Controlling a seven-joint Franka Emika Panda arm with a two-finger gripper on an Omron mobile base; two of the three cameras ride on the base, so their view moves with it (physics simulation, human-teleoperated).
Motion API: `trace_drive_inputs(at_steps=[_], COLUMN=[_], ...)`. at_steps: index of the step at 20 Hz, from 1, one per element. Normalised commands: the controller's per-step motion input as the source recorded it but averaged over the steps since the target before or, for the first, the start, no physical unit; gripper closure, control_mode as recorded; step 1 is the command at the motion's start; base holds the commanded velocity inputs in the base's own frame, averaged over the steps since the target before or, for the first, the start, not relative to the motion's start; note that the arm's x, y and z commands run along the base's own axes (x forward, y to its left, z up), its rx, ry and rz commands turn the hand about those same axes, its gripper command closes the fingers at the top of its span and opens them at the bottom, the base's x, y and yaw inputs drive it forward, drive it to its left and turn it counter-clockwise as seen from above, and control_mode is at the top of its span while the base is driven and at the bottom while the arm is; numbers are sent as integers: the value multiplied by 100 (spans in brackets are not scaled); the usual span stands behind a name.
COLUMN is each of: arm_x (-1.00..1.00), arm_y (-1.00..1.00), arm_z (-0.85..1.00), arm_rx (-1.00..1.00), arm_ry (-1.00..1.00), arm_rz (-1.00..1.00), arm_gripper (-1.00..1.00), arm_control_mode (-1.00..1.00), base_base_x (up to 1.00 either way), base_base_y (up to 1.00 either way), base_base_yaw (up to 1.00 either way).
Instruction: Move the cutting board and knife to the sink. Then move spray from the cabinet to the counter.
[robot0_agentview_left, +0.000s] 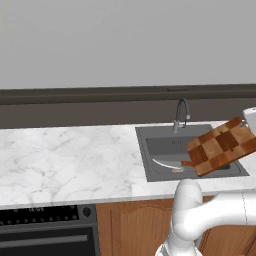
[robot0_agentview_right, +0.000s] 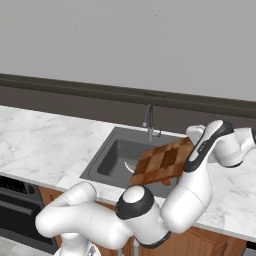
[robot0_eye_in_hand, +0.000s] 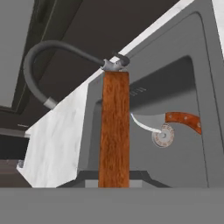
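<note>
Carrying the cutting board (robot0_agentview_left: 220, 146) over the sink (robot0_agentview_left: 150, 150): one board, tilted, above the basin, gripped at its edge by the hand (robot0_eye_in_hand: 113, 181), fingers closed on it. One knife (robot0_eye_in_hand: 173, 120) lies on the sink floor beside the drain (robot0_eye_in_hand: 162, 136), below the board. One faucet (robot0_agentview_left: 181, 114) stands at the sink's back edge. Judged next: lower the board into the basin, clear of the faucet, then release. Worktop (robot0_agentview_left: 65, 160) left of sink.
</note>
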Motion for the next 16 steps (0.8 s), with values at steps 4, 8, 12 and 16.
trace_drive_inputs(at_steps=[4, 8, 12, 16], arm_x=[59, 57, 38, 19], arm_y=[0, 0, 0, 0], arm_z=[2, 0, -1, -18], arm_rx=[12, 10, 7, 5], arm_ry=[3, 4, 5, 6], arm_rz=[0, 0, 0, 0], arm_gripper=[100, 100, 100, 100], arm_control_mode=[-100, -100, -100, -100], base_base_x=[0, 0, 0, 0], base_base_y=[0, 0, 0, 0], base_base_yaw=[0, 0, 0, 0])
